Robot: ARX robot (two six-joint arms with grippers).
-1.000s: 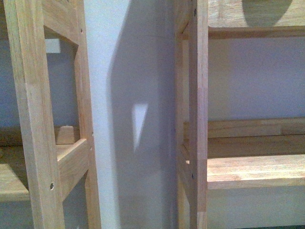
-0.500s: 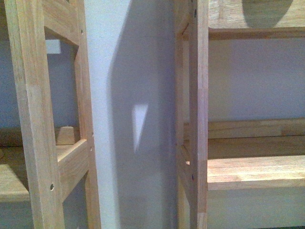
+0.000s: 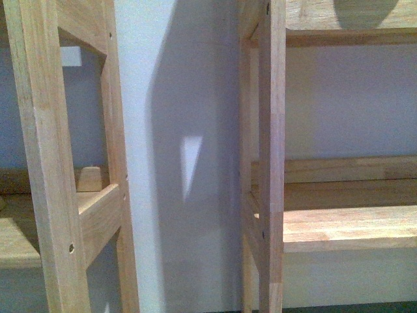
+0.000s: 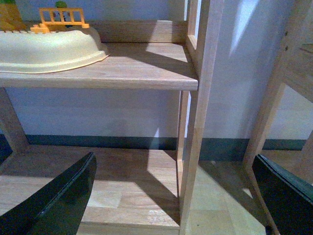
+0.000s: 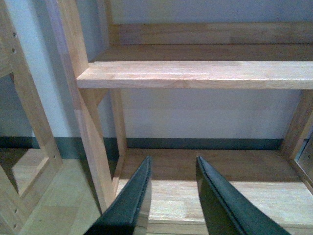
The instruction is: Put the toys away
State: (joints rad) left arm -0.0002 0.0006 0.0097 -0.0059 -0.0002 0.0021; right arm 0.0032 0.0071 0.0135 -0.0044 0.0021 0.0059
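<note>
A yellow-orange toy is partly in view at the top left of the left wrist view. My left gripper [image 4: 173, 164] is wide open and empty; its two dark fingers [image 4: 63, 196] stand far apart before a wooden shelf post [image 4: 198, 122]. My right gripper [image 5: 173, 164] is open and empty, its dark fingers [image 5: 132, 196] a small gap apart above the bottom board of the right shelf unit [image 5: 220, 191]. Neither gripper shows in the front view.
Two wooden shelf units stand against a pale wall, the left one [image 3: 49, 163] and the right one [image 3: 270, 156] with a gap between. A cream plastic base with an orange toy fence [image 4: 49, 46] lies on the left unit's shelf. A small wooden block [image 3: 90, 179] sits on a left shelf.
The front view has shifted slightly; the shelves sit a little higher and more dark floor shows at the bottom right.
</note>
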